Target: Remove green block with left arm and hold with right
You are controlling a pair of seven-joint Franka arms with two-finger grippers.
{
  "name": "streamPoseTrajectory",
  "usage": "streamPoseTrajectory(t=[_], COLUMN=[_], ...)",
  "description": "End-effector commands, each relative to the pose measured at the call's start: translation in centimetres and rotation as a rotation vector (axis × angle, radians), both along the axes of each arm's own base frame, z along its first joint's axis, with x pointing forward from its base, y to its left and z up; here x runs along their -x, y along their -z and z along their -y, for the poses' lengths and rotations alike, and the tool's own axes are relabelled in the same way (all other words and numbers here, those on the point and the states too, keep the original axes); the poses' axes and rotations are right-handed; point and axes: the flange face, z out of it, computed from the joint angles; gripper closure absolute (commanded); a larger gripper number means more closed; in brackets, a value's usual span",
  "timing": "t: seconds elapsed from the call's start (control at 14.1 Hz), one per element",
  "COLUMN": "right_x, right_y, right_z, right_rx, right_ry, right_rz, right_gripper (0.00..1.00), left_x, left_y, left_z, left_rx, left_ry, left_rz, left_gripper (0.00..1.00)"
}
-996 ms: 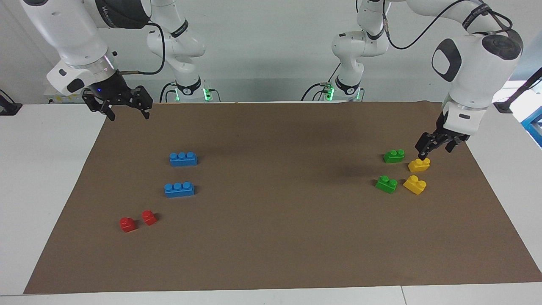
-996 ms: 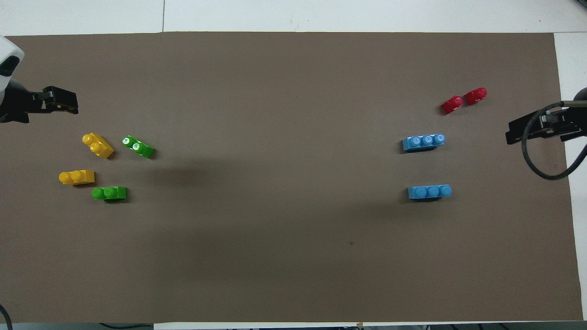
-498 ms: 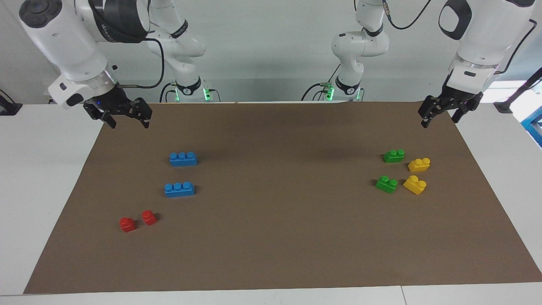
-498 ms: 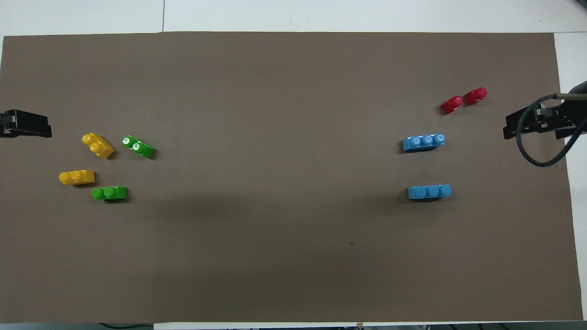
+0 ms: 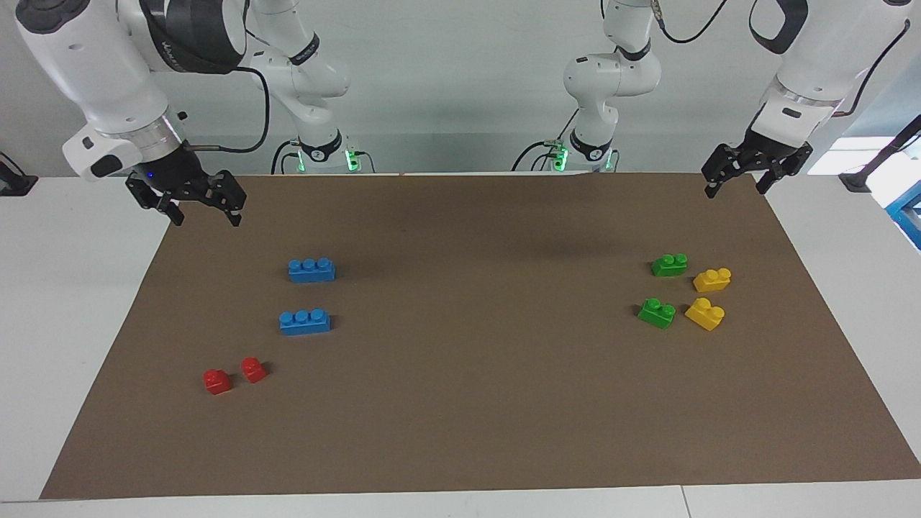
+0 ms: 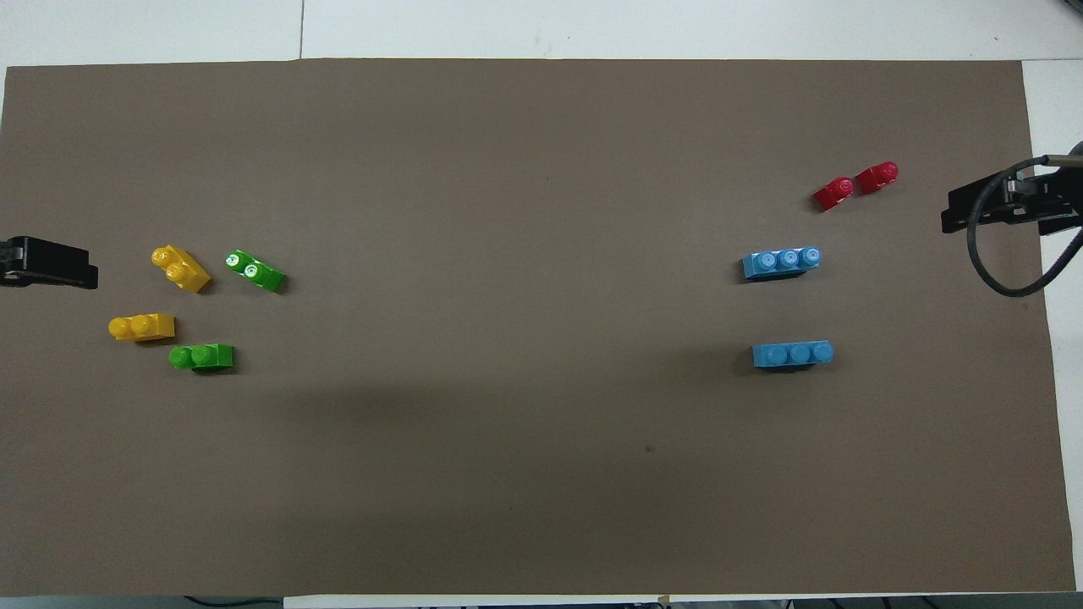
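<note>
The left tool (image 5: 735,178), fingers spread wide and empty, hangs over the desk (image 5: 460,403) edge at its own arm's end, well apart from the green block (image 5: 669,265) beside the yellow brick (image 5: 711,279); a second green block (image 5: 656,313) lies farther from the robots than that yellow brick. The right tool (image 5: 200,207), also wide and empty, waits over the brown mat (image 6: 525,169) corner. Risk: the yellow brick sits just beside the green block, so a misaligned descent could nudge or grip it; no containers are present
</note>
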Motion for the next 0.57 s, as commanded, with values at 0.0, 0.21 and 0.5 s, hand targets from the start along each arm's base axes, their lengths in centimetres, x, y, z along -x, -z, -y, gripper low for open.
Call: streamPoseTrajectory(t=[0.0, 0.21, 0.5], right_x=[-0.5, -0.4, 0.0], right_y=[-0.6, -0.7, -1.4], right_z=[-0.9, 0.4, -0.2], right_rx=[0.028, 0.047, 0.034], right_ry=[-0.023, 0.003, -0.002], right_rz=[0.019, 0.019, 0.014], right_gripper=[0.00, 0.00, 0.00], left_x=[-0.1, -0.4, -0.3], left_y=[-0.2, -0.8, -0.6], left_z=[-0.1, -0.1, -0.3], left_rx=[0.033, 0.124, 0.118], left_ry=[0.006, -0.019, -0.022], left_rz=[0.003, 0.004, -0.009], left_gripper=[0.00, 0.00, 0.00])
